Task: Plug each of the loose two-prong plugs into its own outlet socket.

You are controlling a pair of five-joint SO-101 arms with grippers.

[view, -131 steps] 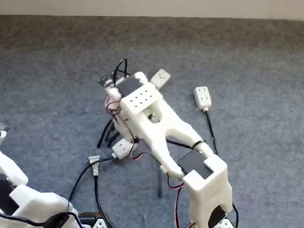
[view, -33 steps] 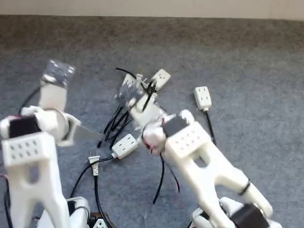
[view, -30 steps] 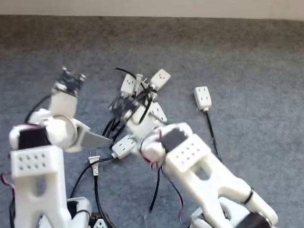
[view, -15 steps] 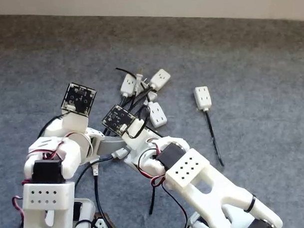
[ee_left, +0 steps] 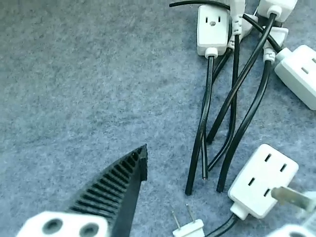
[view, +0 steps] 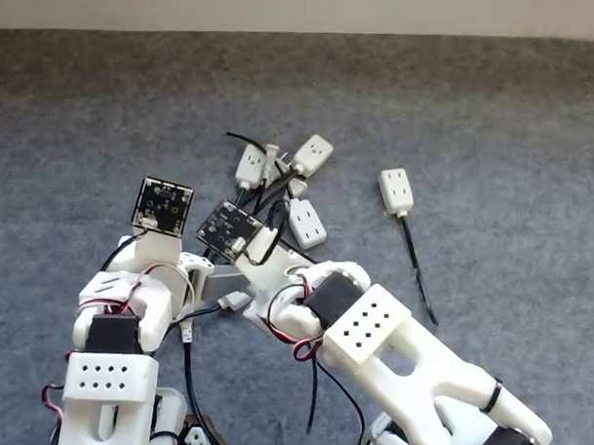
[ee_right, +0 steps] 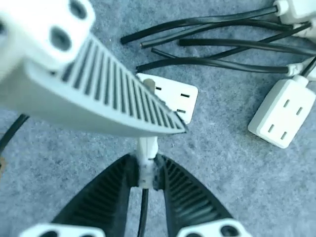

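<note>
My right gripper (ee_right: 146, 165) is shut on a white two-prong plug (ee_right: 147, 148), whose black cord trails back between the black fingers. The plug points at a white outlet block (ee_right: 173, 96) lying on the grey carpet; a prong tip shows right at its face. My left gripper's ribbed finger (ee_right: 108, 94) crosses just above that plug and hides part of it. In the left wrist view that black finger (ee_left: 123, 182) hovers over bare carpet, with nothing in its grip. A loose plug (ee_left: 187, 228) lies prongs-up beside the same outlet (ee_left: 261, 180).
More white outlet blocks lie beyond: one (view: 250, 166) and another (view: 312, 154) at the far cluster, a third (view: 305, 222) closer, a fourth (view: 395, 192) apart to the right. Black cords (ee_left: 232, 98) fan across the carpet between them.
My right arm drew back from the far outlets to the near one. My left arm swung in from the left, and over the last half second edged closer to the right gripper.
</note>
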